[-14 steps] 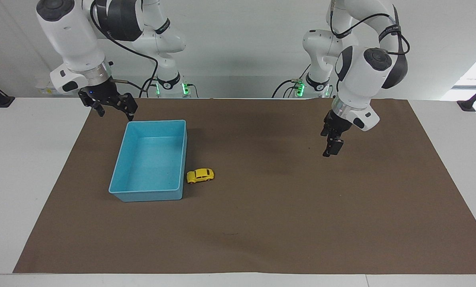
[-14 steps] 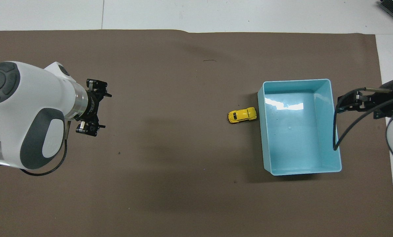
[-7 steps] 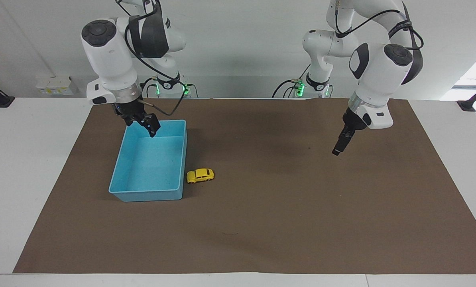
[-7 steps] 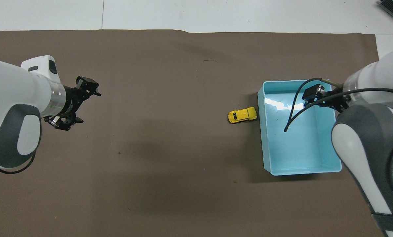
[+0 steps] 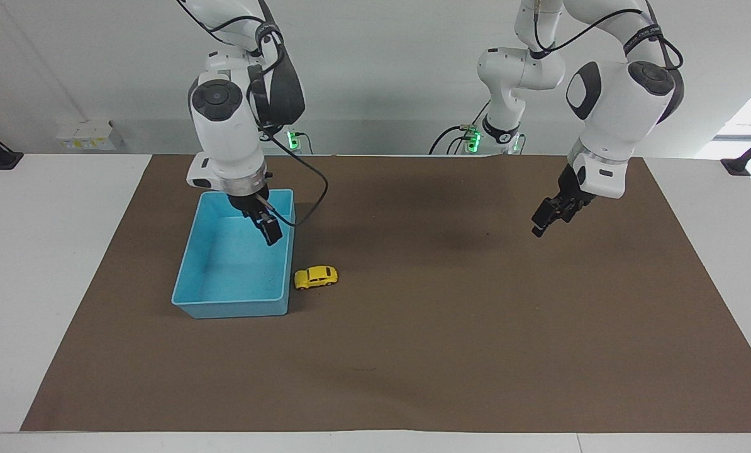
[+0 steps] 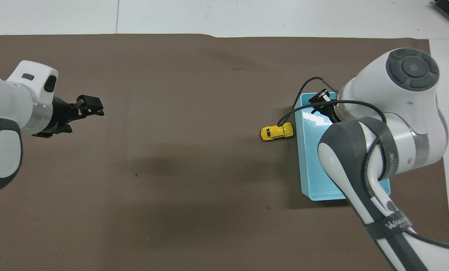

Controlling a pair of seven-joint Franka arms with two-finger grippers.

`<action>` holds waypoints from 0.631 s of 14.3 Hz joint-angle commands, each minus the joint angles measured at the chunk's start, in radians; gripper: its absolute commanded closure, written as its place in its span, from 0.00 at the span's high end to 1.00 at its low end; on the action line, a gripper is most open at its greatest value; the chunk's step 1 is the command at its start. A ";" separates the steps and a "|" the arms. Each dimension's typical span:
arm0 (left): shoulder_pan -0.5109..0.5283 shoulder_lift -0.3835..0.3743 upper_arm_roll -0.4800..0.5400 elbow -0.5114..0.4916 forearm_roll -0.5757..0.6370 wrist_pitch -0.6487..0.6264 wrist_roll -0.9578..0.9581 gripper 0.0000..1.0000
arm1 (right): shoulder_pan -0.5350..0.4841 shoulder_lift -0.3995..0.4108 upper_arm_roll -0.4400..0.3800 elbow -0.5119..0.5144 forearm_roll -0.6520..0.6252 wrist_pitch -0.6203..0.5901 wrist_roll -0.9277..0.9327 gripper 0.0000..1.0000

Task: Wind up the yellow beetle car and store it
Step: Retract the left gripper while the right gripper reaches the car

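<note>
1. The right claw hangs over the blue bin, above the bin's side that faces the car. Its fingers stand wide and hold nothing.
2. The yellow car sits on its wheels on the brown mat, just beside the bin's long wall on the side toward the left arm's end of the tabletop. In the overhead view the car almost touches that wall; whether it truly does, I cannot tell.
3. From the right claw the car lies a short way toward the left arm's end, and lower down.
4. The car's long axis runs roughly across the tabletop, from one arm's end toward the other, so it points at the bin's wall, slightly slanted.
5. The left claw hovers over bare mat, well apart from the car, fingers wide and empty.
6. The right arm is plainly the nearer one, so I judge it will make the pickup. The bin wall close to one end of the car leaves little room there; gripping across the car's flanks looks easier.
</note>
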 commanded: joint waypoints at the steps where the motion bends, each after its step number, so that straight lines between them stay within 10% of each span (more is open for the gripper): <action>1: 0.042 -0.023 -0.009 0.011 0.029 -0.085 0.207 1.00 | 0.050 0.027 0.004 -0.015 -0.005 0.062 0.193 1.00; 9: 0.071 -0.056 -0.006 0.204 0.079 -0.376 0.444 1.00 | 0.121 0.132 0.004 -0.027 -0.025 0.185 0.525 1.00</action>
